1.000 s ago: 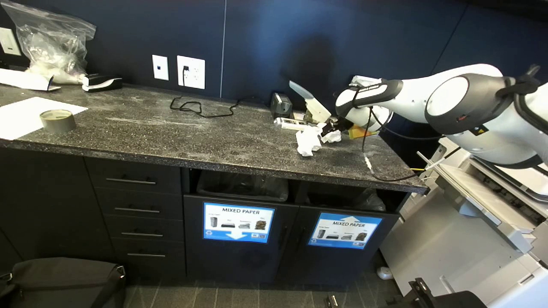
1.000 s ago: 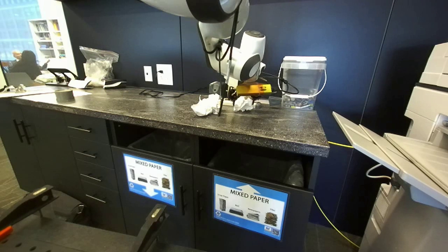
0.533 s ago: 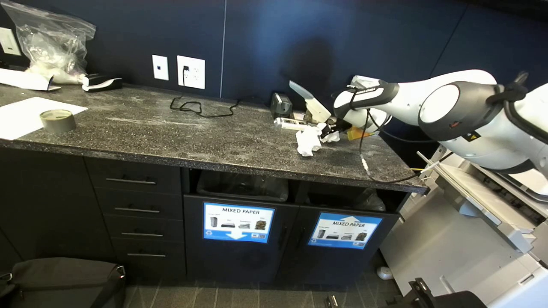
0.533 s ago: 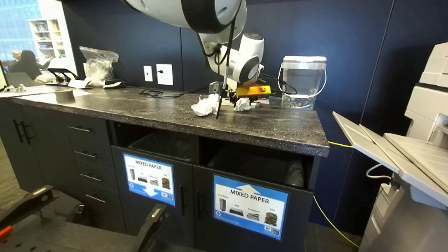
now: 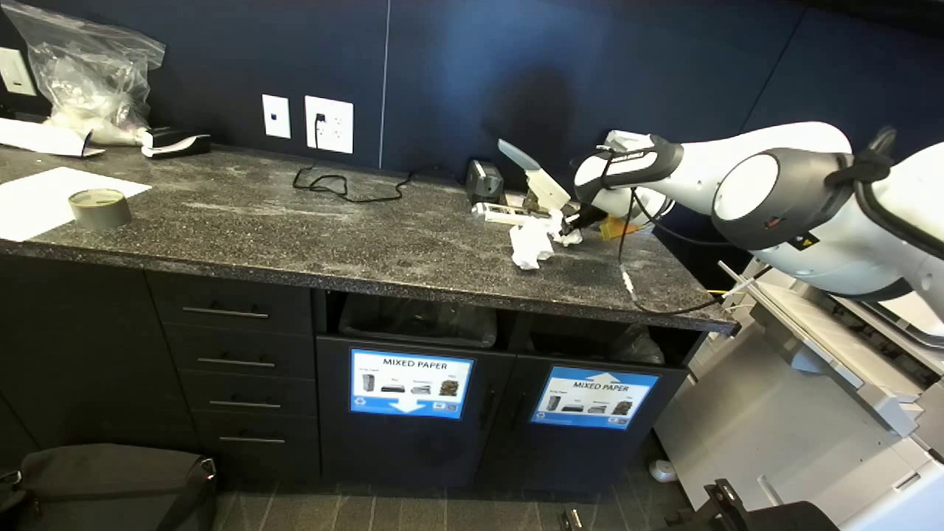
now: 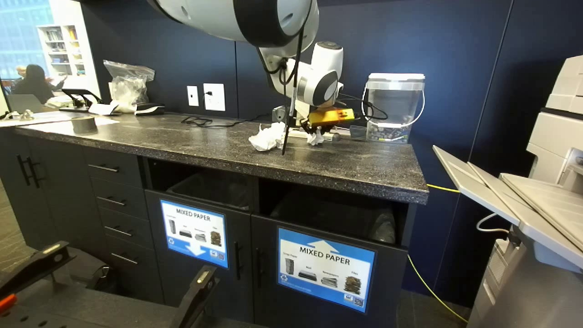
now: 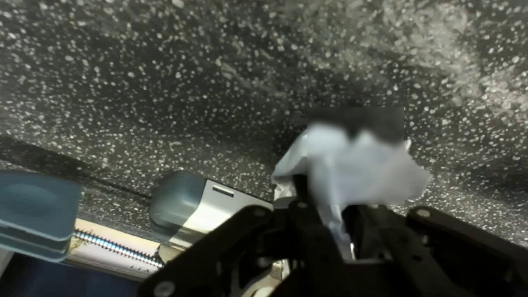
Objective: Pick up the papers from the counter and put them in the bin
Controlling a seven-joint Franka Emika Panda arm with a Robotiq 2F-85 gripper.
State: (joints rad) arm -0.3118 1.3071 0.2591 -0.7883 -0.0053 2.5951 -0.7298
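Wrist view: a small crumpled paper [image 7: 371, 173] is pinched in the end effector [image 7: 330, 218], whose jaws stand close together on it; the paper fans out past the tips, and part of it is blurred. Against a second ago, the same paper looks squeezed narrower in an exterior view, where it then showed as a fuller ball. Whether it is clear of the worktop [image 6: 360, 166] cannot be told. Near it, in both exterior views, a larger crumpled paper [image 5: 532, 245] lies where it lay before. The big joint of the arm [image 6: 268, 23] hangs lower in an exterior view than a second earlier. Near the grip, the wrist view shows a white-and-grey device [image 7: 210, 212] and a spiral notebook [image 7: 115, 248]. Under the worktop's front edge, two bins [image 6: 391, 282] sit side by side, each with a wide slot above a blue-and-white sign [image 6: 325, 269] reading MIXED PAPER. Farther out, a lidded translucent bucket [image 6: 395, 107] with small items in its base stands upright near the dark wall [image 6: 460, 45], well apart from a tape roll [image 5: 101, 212] at the edge of a flat white sheet [image 5: 51, 195].
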